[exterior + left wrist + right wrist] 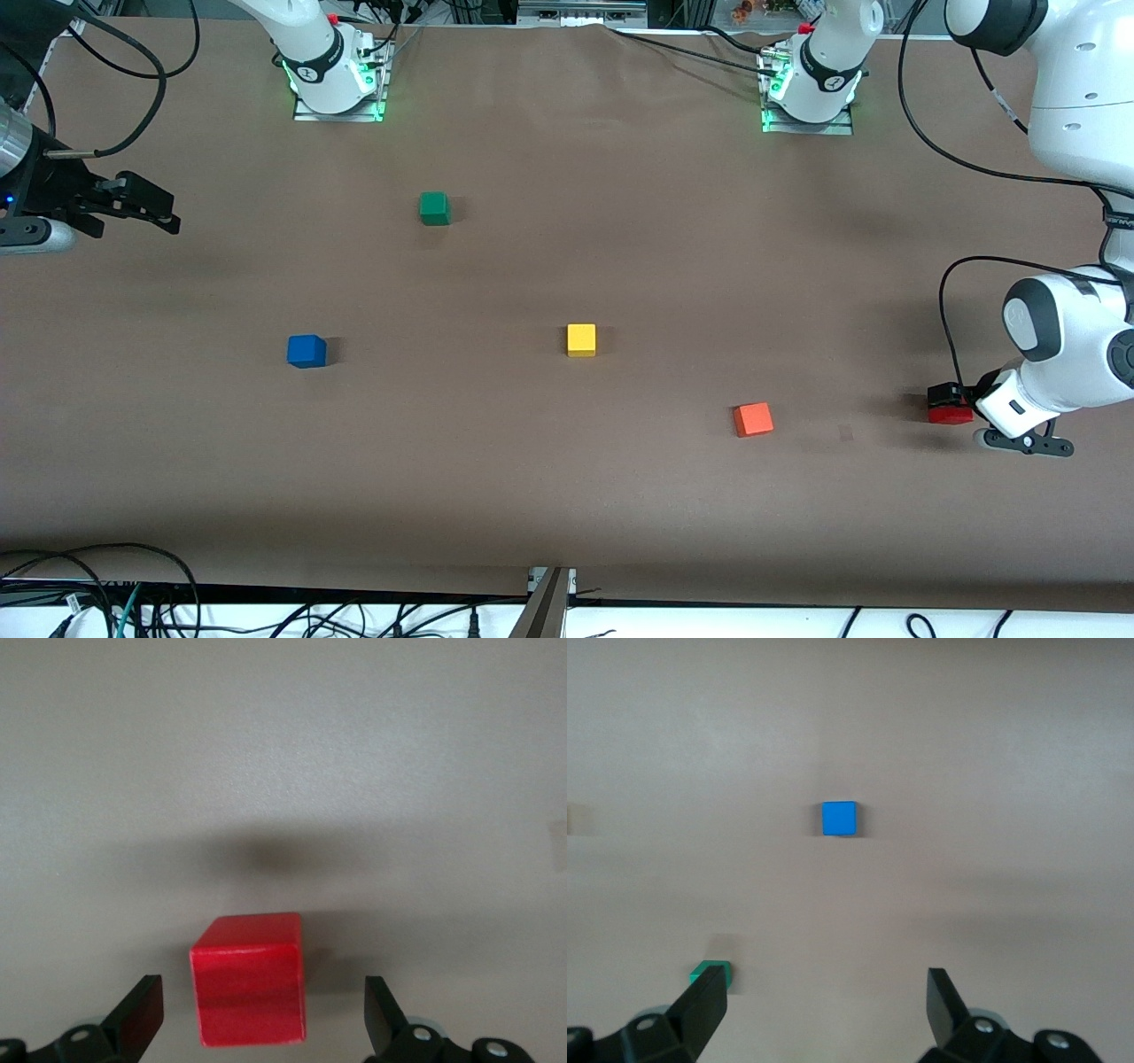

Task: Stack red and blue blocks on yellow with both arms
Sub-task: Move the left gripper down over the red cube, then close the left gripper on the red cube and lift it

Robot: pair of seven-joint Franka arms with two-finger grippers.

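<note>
The red block (951,415) lies on the table at the left arm's end. My left gripper (947,399) is down around it and open; in the left wrist view the red block (250,979) sits between the fingers (142,1014) with a gap on each side. The blue block (306,351) lies toward the right arm's end and also shows in the right wrist view (839,818). The yellow block (581,339) lies mid-table. My right gripper (164,211) hangs open and empty over the table at the right arm's end.
An orange cube (753,419) lies between the yellow and red blocks, nearer the front camera than the yellow block. A green cube (434,208) lies nearer the arm bases and also shows in the right wrist view (709,973). Cables run along the table's edges.
</note>
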